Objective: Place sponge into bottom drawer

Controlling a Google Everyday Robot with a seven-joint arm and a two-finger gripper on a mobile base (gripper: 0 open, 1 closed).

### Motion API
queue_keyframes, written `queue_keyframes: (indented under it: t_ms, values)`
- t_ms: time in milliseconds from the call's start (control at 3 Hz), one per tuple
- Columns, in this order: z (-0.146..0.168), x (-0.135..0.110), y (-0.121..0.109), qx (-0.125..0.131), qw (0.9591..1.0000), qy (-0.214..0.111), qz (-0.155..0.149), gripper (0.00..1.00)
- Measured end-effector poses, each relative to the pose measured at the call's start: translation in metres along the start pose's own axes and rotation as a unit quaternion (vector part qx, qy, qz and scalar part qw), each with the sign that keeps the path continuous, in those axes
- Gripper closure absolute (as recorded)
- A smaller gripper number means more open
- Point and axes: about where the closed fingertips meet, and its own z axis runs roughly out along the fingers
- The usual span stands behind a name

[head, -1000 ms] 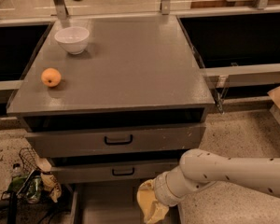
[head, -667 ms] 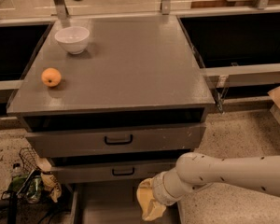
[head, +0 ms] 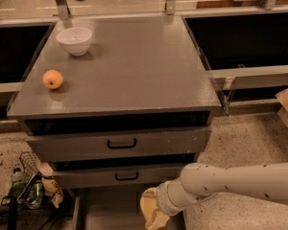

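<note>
The pale yellow sponge (head: 150,212) hangs at the tip of my white arm, low in the camera view. My gripper (head: 154,215) is shut on it and is mostly covered by the sponge and wrist. Sponge and gripper sit over the right side of the bottom drawer (head: 108,211), which is pulled open and shows a flat grey floor. The drawer's front part is cut off by the frame's lower edge.
Two upper drawers with black handles (head: 122,143) (head: 126,176) are closed above the open one. On the grey cabinet top (head: 134,66) stand a white bowl (head: 74,40) and an orange fruit (head: 53,79). Bags and cables (head: 31,188) lie on the floor at left.
My arm has shifted slightly left and down with the sponge, staying over the open bottom drawer. Nothing else has moved.
</note>
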Motion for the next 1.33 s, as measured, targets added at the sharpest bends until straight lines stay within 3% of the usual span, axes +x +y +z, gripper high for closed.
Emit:
queue_keyframes:
  t_ms: [333, 667, 1000, 1333]
  values:
    - [0.026, 0.017, 0.003, -0.001, 0.9999, 0.004, 0.016, 1.00]
    - [0.072, 0.036, -0.001, 0.000, 0.9986, 0.032, 0.043, 1.00]
    - [0.072, 0.037, -0.001, 0.000, 0.9986, 0.032, 0.043, 1.00]
    - [0.093, 0.050, 0.001, -0.005, 0.9974, 0.027, 0.066, 1.00]
